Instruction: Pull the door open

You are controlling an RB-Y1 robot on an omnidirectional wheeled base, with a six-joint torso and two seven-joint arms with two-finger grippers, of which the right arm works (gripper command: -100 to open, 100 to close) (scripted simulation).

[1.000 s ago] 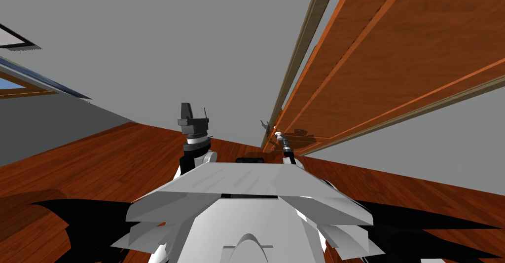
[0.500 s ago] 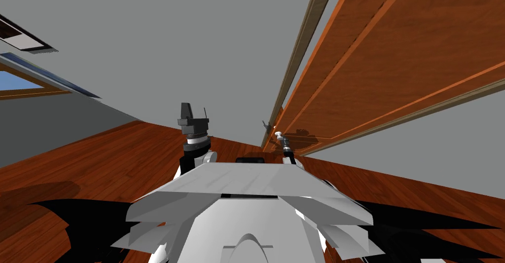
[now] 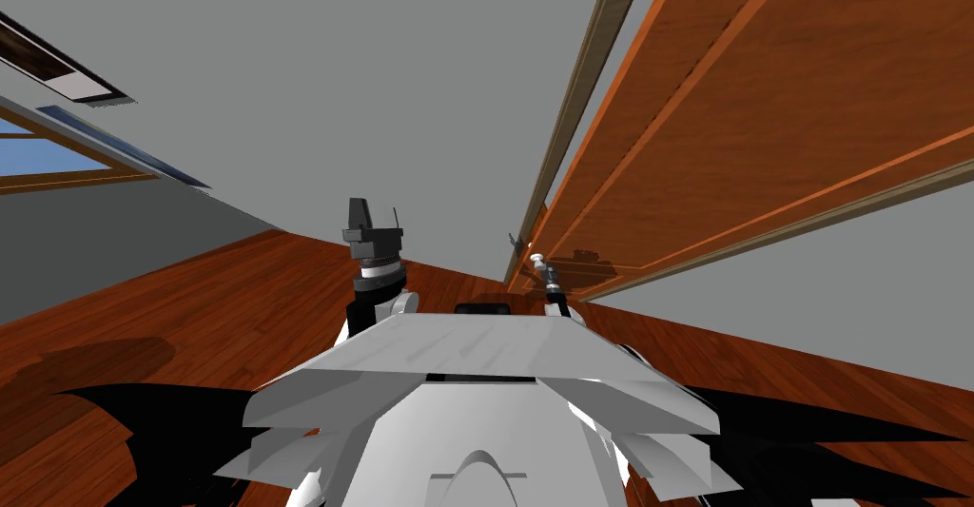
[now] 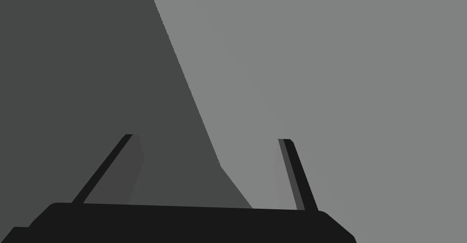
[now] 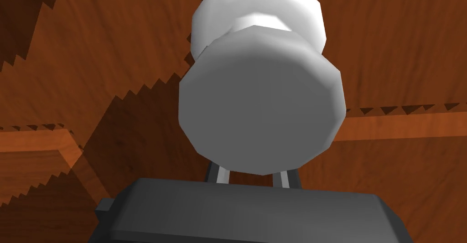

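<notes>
The brown panelled door [image 3: 761, 102] runs along the right of the head view, its edge standing a little off the pale frame [image 3: 580, 83]. Its white round knob [image 3: 538, 260] sits just above my right forearm. In the right wrist view the knob [image 5: 260, 108] looms close, and my right gripper [image 5: 253, 176] has its two thin fingers [image 5: 223, 175] drawn close together under it, shut on the knob. My left gripper [image 3: 376, 214] is raised in front of the grey wall, away from the door. It is open [image 4: 210, 137] with nothing between its fingers.
A grey wall [image 3: 333, 102] fills the space left of the door frame. Reddish wooden floor [image 3: 190, 321] spreads to both sides. A window [image 3: 38, 154] shows at the far left. A small dark shadow of the gripper falls on the wall beside the door frame.
My view has shifted: the window and the dark fixture at the left have slid further into the picture. Both grippers keep their places, the right one still on the knob.
</notes>
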